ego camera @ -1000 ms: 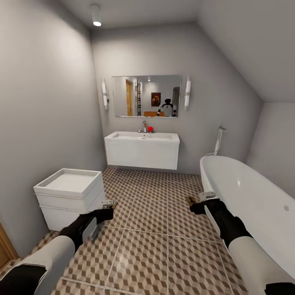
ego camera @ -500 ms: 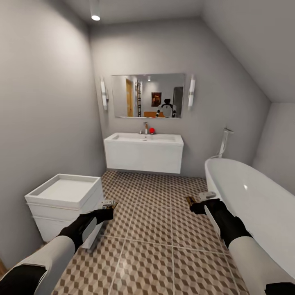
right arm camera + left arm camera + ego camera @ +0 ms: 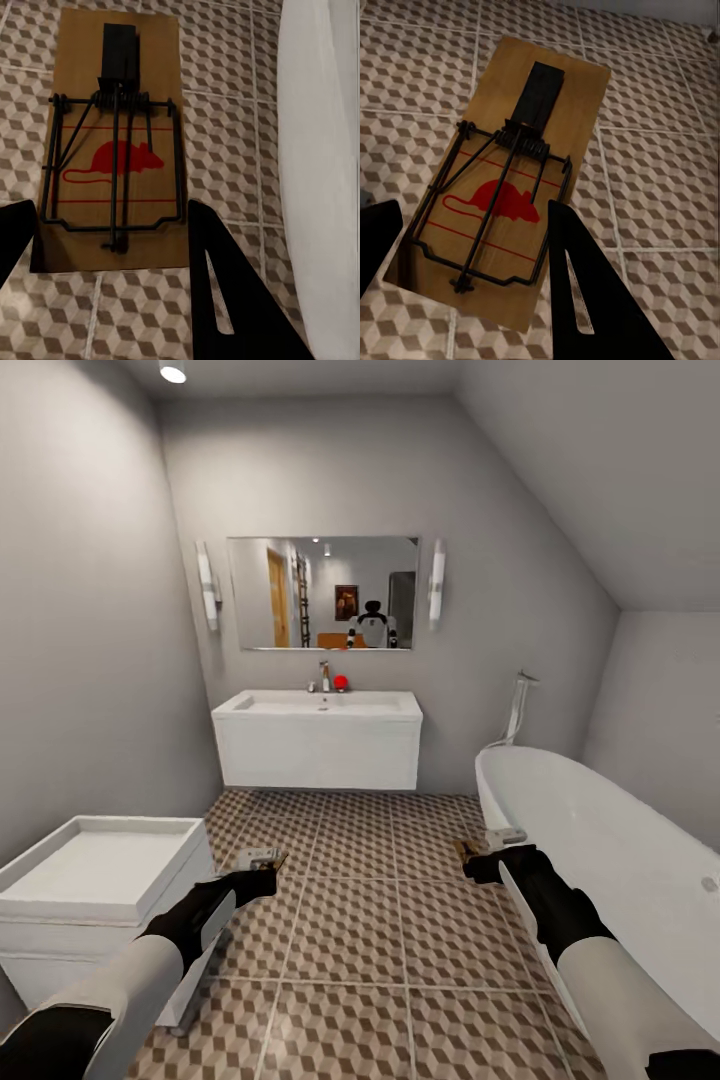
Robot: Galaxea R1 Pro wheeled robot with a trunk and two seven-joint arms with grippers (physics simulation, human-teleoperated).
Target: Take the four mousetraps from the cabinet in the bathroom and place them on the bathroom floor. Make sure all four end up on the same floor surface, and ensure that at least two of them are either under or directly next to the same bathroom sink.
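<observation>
Over tiled floor (image 3: pixel 360 920), each hand grips a tan mousetrap w/ red mouse print: left hand (image 3: pixel 262 868), mousetrap (image 3: pixel 502 187); right hand (image 3: pixel 476 857).

No readable text, red mouse silhouette printed on each held mousetrap (image 3: pixel 510 191), second mousetrap (image 3: pixel 112 142)

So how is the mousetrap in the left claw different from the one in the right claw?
The left claw's mousetrap lies slanted in its wrist view; the right claw's mousetrap looks nearly straight. The left one has only floor tiles behind it; the right one hangs beside the white bathtub. Both are tan wood with black wire and a red mouse picture.
</observation>
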